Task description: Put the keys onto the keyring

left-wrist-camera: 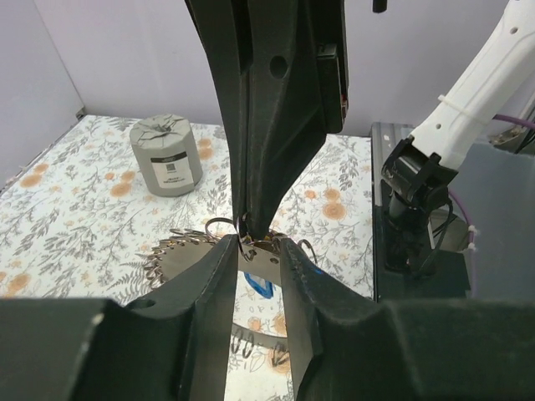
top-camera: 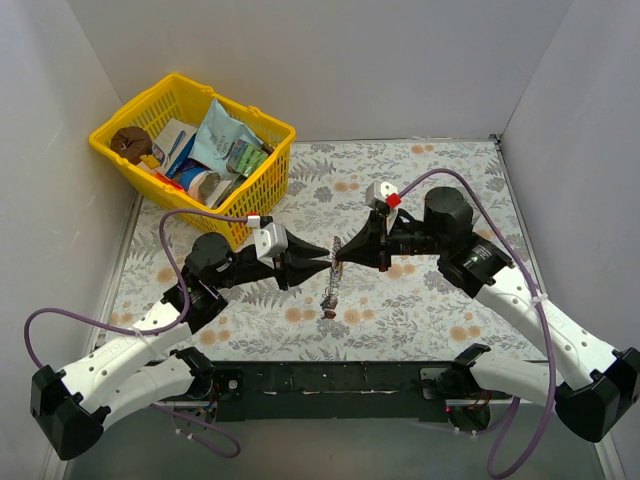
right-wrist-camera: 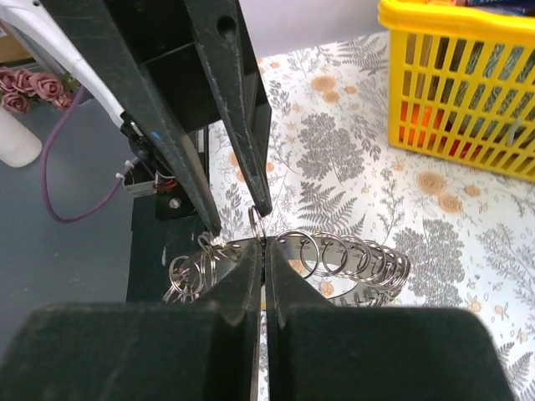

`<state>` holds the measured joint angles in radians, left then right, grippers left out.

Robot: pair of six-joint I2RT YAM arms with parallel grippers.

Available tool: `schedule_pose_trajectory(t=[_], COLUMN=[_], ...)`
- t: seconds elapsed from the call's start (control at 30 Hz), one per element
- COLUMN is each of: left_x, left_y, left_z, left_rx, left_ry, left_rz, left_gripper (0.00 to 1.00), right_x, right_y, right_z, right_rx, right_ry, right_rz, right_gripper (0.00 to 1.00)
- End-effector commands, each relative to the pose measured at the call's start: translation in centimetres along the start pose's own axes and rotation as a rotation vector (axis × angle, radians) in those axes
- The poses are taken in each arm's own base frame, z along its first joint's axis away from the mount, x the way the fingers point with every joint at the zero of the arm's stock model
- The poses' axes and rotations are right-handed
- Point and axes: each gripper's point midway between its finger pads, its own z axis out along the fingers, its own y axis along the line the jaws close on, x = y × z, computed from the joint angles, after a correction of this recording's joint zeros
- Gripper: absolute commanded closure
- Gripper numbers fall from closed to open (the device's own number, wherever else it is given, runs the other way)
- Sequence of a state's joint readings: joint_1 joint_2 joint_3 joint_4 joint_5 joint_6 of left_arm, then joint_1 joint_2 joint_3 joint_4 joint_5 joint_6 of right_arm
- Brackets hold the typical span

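Note:
The keyring (top-camera: 333, 283), a large flat silvery ring with many small split rings along its rim, hangs on edge between the two arms above the table's middle. My right gripper (right-wrist-camera: 265, 249) is shut on its upper rim (right-wrist-camera: 351, 255). My left gripper (left-wrist-camera: 257, 244) faces it from the other side, open, its fingers (left-wrist-camera: 209, 284) flanking the same stretch of flat band (left-wrist-camera: 180, 255). A blue-headed key (left-wrist-camera: 261, 284) shows through the gap below the band. In the top view a small reddish thing (top-camera: 328, 313) hangs at the ring's lower end. Other keys are hidden.
A yellow basket (top-camera: 283, 150) full of packets stands at the back left, close behind the left arm. A grey round cylinder (left-wrist-camera: 165, 154) stands on the floral cloth beyond the ring. White walls enclose the table on three sides.

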<state>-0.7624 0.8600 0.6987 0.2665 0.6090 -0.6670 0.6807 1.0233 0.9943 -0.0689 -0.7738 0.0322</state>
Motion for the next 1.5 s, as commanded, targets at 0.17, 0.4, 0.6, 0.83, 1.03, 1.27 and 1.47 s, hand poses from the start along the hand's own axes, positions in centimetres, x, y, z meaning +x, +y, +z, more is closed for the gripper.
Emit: schedule_pose_trajectory(t=[0.17,0.4,0.6,0.83,1.03,1.27,1.47], left_x=[-1.0,0.0,0.9,2.3,3.5,4.4,4.9], left_y=[0.4,1.1,1.5,1.2,1.1,0.9,0.7], left_z=[0.0,0.8,1.4,1.7,1.8,2.3,2.5], left_rx=[-0.009,0.012,0.026,0.063,0.108,0.161,0.186], left_ry=[0.056,0.17,0.224,0.268,0.279,0.267,0.266], left_rz=[0.048,0.044,0.024,-0.006,-0.042,-0.075,-0.087], left_gripper=[0.59,0.55,0.49,0.45,0.49,0.58,0.63], right_x=[-0.7,0.9,2.9,5.0,4.5,4.1,4.0], right_y=[-1.3,-1.9,-2.2,-1.9,-0.4,0.2,0.1], right_z=[-0.4,-0.4,-0.7,-1.3,-1.1,-1.0,-1.0], right_rx=[0.06,0.039,0.014,-0.031,-0.113,-0.141,-0.129], right_ry=[0.067,0.199,0.331,0.439,0.389,0.357,0.35], right_rz=[-0.044,-0.047,-0.016,0.016,-0.001,0.0,-0.009], right_gripper=[0.99,0.99,0.99,0.99,0.99,0.99,0.99])
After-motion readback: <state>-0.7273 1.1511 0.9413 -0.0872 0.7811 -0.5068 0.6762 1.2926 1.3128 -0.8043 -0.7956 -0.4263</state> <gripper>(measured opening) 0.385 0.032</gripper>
